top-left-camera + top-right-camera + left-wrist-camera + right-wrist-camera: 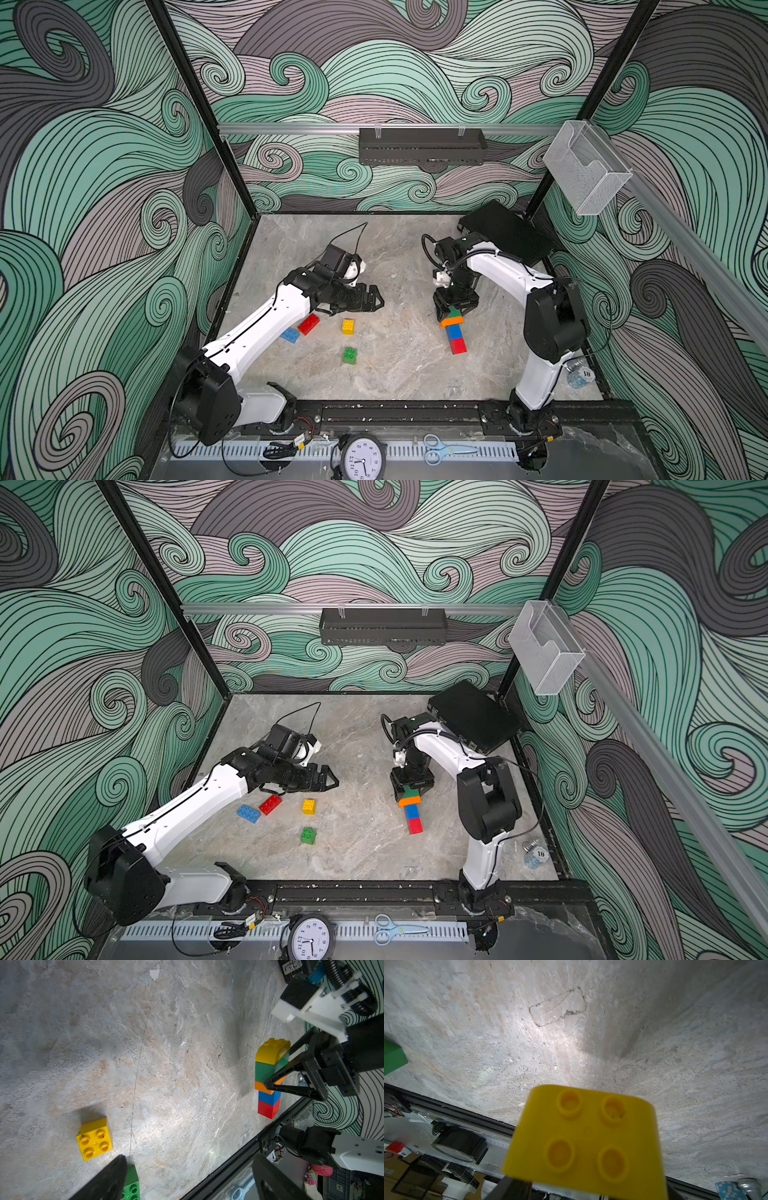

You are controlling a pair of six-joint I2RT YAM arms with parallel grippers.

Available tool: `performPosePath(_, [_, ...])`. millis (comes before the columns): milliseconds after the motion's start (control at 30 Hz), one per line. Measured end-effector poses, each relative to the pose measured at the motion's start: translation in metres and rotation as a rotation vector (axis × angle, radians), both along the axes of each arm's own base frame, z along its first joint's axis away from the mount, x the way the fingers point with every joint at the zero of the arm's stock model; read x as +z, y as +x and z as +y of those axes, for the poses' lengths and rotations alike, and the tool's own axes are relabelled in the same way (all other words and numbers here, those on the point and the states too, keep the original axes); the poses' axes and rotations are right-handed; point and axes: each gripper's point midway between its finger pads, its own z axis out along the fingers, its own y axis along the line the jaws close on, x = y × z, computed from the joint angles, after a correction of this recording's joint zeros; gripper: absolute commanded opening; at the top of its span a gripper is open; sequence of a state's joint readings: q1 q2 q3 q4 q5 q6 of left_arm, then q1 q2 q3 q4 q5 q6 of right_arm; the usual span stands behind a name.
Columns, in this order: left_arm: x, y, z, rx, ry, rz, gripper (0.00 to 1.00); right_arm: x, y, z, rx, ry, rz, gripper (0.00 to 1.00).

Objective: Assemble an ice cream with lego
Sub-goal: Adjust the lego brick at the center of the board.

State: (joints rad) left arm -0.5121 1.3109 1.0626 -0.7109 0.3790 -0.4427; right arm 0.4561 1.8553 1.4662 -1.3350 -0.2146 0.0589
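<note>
We note: right gripper (454, 311) pinches the lego tower (455, 337) at its green brick (264, 1071); left gripper (378, 300) spread wide over marbled tabletop (395, 370); wave-patterned walls (83, 166) around.

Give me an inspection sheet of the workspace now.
Surface: grey marbled tabletop, scuffed.
Job's things: five-brick lego tower, red base to yellow round top, upright; blue oblong brick, red oblong brick, yellow square brick, green square brick loose.
Clutter: black case in far corner; blue-and-white chip stack by right arm.
Grippers: left pincer open, empty; right pincer shut on the tower, at its green layer.
Cables: black cable loops off the left wrist.
Surroundings: wave-patterned walls, black wall shelf, white wire-mesh bin, clock and scissors in front.
</note>
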Motion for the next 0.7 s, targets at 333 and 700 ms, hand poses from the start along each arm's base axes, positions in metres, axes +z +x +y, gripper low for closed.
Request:
performPosePath(333, [0.003,-0.003,0.001,-0.009,-0.016,-0.016,0.94,-0.027,-0.002,-0.003,0.005,-0.032,0.127,0.26])
performPosePath(700, [0.007,-0.006,0.004,-0.011,-0.025,-0.036,0.95,-0.048,-0.003,-0.008,0.022,-0.079,0.188,0.34])
